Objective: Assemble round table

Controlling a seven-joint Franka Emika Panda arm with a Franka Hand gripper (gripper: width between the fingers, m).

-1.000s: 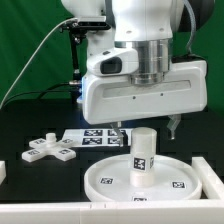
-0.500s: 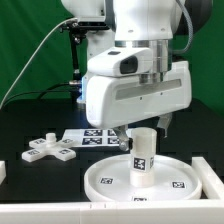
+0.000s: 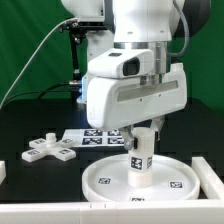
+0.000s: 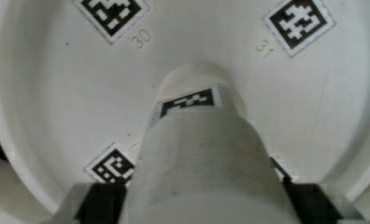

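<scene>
The short thick cylinder point(image 3: 140, 160) stands upright on the middle of the round disc point(image 3: 100, 181), which lies flat on the black table point(image 3: 28, 125) at the near edge, toward the exterior view's right. In the wrist view the cylinder point(image 4: 208, 150) rises from the disc's floor point(image 4: 57, 90), with black-and-white tags point(image 4: 299, 24) on both parts. The gripper point(image 3: 141, 134) has its jaws around the cylinder's upper end. In the wrist view its dark fingers point(image 4: 107, 200) lie on opposite sides of the cylinder, and the gripper point(image 4: 200, 200) is still closing on the cylinder. The cross-shaped piece point(image 3: 45, 150) lies flat on the table to the exterior view's left, well apart from the disc. The marker board point(image 3: 90, 137) lies just beyond it, between the cross and the arm.
</scene>
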